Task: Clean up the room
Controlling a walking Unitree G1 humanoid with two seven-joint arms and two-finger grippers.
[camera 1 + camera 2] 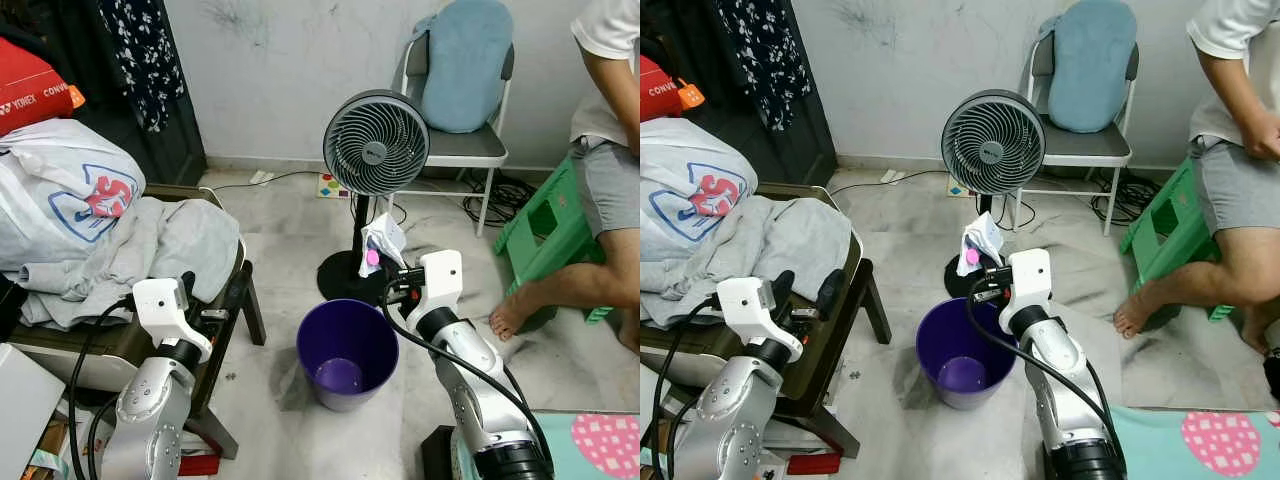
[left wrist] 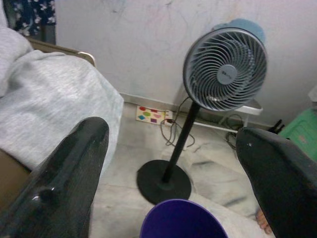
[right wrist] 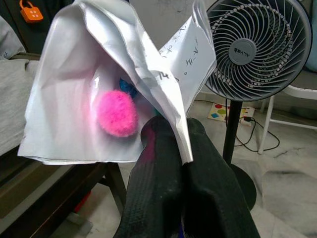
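My right gripper (image 1: 386, 275) is shut on a crumpled white plastic packet (image 1: 381, 244) with a pink fuzzy ball (image 3: 117, 113) inside. It holds the packet up above the far rim of a purple bin (image 1: 347, 352) on the floor. In the right wrist view the two black fingers (image 3: 163, 183) pinch the packet's (image 3: 124, 84) lower edge. My left gripper (image 1: 804, 290) stands open beside the chair of clothes, left of the bin (image 2: 181, 220), with nothing between its fingers (image 2: 59, 173).
A standing fan (image 1: 376, 145) is just behind the bin. A chair piled with grey clothes and bags (image 1: 110, 235) is at the left. A folding chair with a blue cushion (image 1: 460, 70) stands by the wall. A person (image 1: 600, 180) sits on a green stool (image 1: 545, 235) at the right.
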